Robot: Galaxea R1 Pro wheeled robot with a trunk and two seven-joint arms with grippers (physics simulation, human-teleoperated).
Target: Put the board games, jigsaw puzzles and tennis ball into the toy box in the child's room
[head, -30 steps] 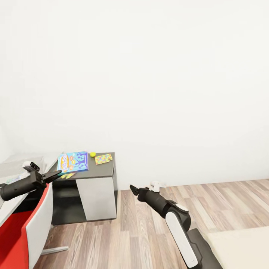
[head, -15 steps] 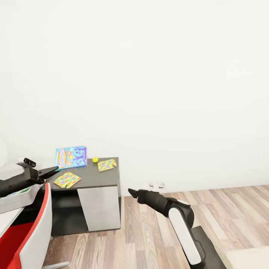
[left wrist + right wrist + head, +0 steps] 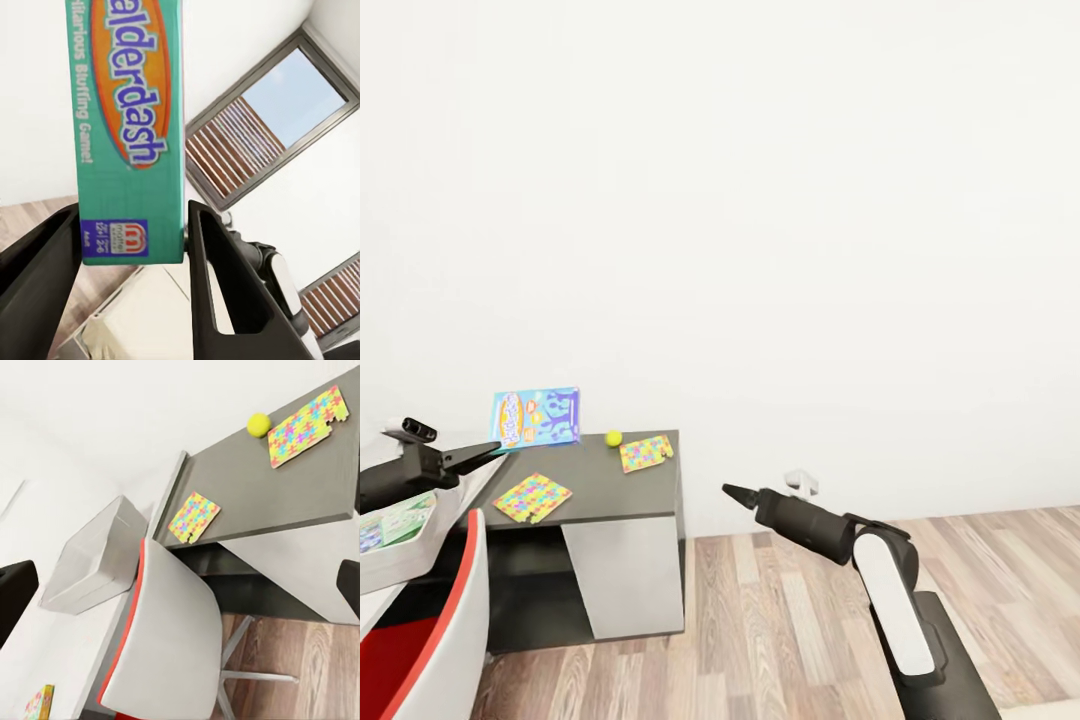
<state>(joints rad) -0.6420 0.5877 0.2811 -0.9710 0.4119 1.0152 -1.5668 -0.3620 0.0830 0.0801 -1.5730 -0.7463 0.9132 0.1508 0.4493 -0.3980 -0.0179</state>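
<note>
Apparently the task is about halfway. The left gripper (image 3: 488, 449) pinches one board game (image 3: 131, 112) between its fingers, and the toy box (image 3: 415, 565) stands just below it, with what looks like a printed box already inside. Ahead of these fingertips, on the table (image 3: 610, 485), lie both jigsaw puzzles (image 3: 532, 497) and the tennis ball (image 3: 613, 438), not yet put away. The right gripper (image 3: 732, 491) hangs well apart from them, spread and empty.

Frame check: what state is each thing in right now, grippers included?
left gripper: shut on board game
board game: gripped, tilted upright
right gripper: open, empty
jigsaw puzzles: flat on the table
tennis ball: resting on the table
toy box: open-topped, printed item inside
</note>
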